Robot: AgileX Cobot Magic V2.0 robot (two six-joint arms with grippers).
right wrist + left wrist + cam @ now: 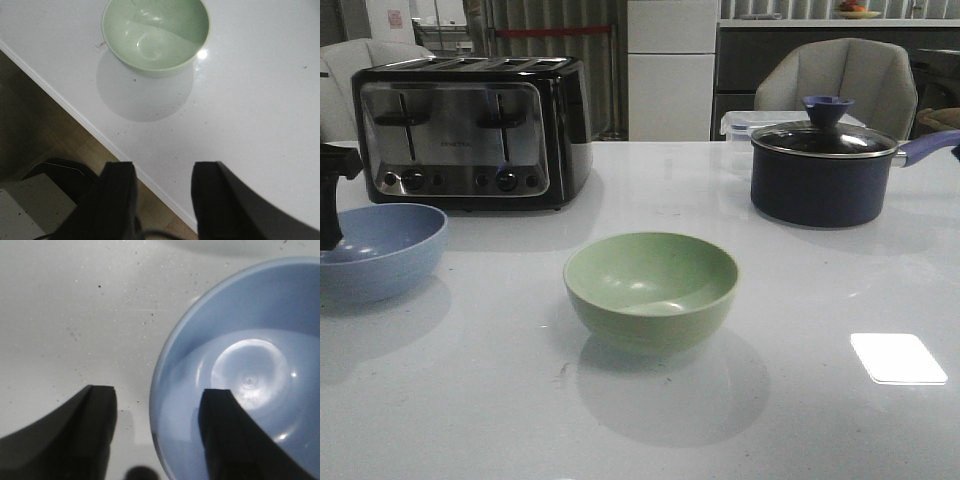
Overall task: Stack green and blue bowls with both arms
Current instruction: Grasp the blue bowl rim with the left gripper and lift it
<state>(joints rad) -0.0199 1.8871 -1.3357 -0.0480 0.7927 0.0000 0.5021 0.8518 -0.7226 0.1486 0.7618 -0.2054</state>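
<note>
The pale green bowl [651,288] stands upright near the middle of the white table and also shows in the right wrist view [155,34]. The dusty blue bowl [378,250] stands at the left edge. My left gripper [159,396] is open and straddles the blue bowl's [250,365] rim, one finger [220,425] inside the bowl and the other finger [95,425] outside over the table. In the front view only a black part of the left arm [332,190] shows above the bowl. My right gripper [162,172] is open and empty over the table's front edge, away from the green bowl.
A black and chrome toaster [470,130] stands at the back left. A dark navy lidded saucepan [825,165] stands at the back right with its handle pointing right. Chairs stand beyond the table. The table's front edge [75,107] and the floor show in the right wrist view.
</note>
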